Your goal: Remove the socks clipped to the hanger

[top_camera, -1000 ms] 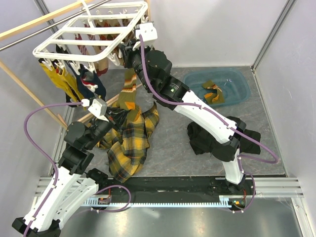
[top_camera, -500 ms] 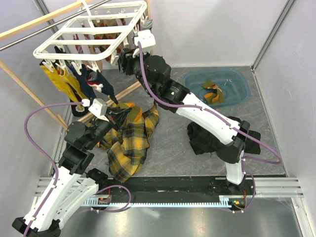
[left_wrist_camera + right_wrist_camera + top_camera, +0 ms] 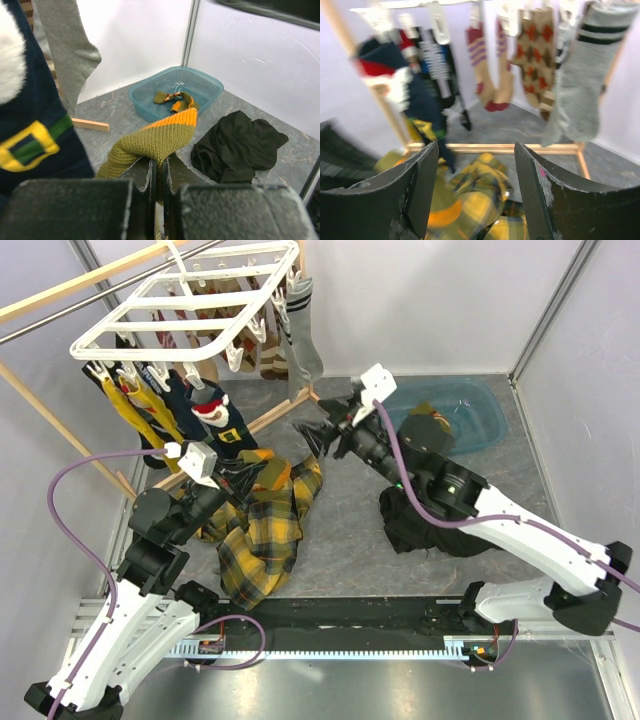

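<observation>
The white hanger (image 3: 185, 302) hangs at the top left with several socks clipped under it: mustard (image 3: 135, 408), navy (image 3: 190, 405), red-white (image 3: 212, 403) and grey striped (image 3: 303, 330). In the right wrist view the grey striped sock (image 3: 580, 75) and a brown argyle sock (image 3: 535, 50) dangle ahead. My left gripper (image 3: 160, 172) is shut on an olive sock with an orange cuff (image 3: 155, 137), high over the yellow plaid cloth (image 3: 265, 530). My right gripper (image 3: 318, 435) stands open and empty below the hanger's right end, its fingers (image 3: 415, 200) wide apart.
A blue bin (image 3: 470, 410) at the back right holds some socks. A black garment (image 3: 430, 525) lies under the right arm. The wooden rack (image 3: 60, 430) and its floor bar (image 3: 495, 148) stand behind the hanger. Walls close in on all sides.
My right gripper opened and swung down and right, away from the hanger. The olive-orange sock no longer hangs from its clip. The left gripper stayed shut and in place.
</observation>
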You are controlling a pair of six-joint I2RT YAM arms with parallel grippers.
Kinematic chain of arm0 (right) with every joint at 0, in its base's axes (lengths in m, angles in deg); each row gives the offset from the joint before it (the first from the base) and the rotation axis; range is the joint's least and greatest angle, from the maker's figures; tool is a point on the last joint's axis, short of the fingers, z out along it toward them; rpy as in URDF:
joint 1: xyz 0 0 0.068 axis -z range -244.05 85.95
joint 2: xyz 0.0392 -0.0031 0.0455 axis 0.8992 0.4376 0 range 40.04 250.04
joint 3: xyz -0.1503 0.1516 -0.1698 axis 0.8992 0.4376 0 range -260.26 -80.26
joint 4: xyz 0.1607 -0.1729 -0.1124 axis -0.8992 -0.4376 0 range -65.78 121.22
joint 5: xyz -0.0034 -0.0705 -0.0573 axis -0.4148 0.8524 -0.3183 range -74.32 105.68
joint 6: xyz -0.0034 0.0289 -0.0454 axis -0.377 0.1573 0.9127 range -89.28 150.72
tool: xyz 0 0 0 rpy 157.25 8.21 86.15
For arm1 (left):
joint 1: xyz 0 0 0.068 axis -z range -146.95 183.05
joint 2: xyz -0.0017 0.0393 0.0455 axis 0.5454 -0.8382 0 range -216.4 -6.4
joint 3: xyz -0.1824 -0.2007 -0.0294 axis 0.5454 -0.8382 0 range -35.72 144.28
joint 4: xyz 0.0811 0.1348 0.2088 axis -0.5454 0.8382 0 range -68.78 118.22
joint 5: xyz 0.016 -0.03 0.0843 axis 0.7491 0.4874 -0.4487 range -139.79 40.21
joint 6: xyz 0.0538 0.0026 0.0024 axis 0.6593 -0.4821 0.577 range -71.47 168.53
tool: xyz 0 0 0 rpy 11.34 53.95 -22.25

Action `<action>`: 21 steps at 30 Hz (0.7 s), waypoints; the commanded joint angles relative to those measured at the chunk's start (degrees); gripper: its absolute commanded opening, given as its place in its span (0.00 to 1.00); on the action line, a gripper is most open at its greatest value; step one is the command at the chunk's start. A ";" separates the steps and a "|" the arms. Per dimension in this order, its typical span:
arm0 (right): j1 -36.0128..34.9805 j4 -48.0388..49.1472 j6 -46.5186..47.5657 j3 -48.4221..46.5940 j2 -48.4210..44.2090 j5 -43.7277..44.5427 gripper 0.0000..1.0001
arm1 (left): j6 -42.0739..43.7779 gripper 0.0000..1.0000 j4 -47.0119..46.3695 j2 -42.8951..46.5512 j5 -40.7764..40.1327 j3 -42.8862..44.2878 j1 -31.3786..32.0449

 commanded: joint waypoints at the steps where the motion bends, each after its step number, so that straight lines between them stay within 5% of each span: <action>1: -0.23 4.09 2.31 6.18 -3.48 -15.91 0.70 | 0.81 0.02 -1.81 0.33 2.24 0.30 -0.13; 10: -0.23 1.89 8.29 12.43 -6.81 -25.86 0.72 | 0.28 0.02 -2.25 0.33 5.57 0.21 -0.22; 21: -0.32 -1.28 15.93 12.95 -9.10 -23.50 0.73 | -1.83 0.02 -4.01 -0.72 14.97 0.30 -0.13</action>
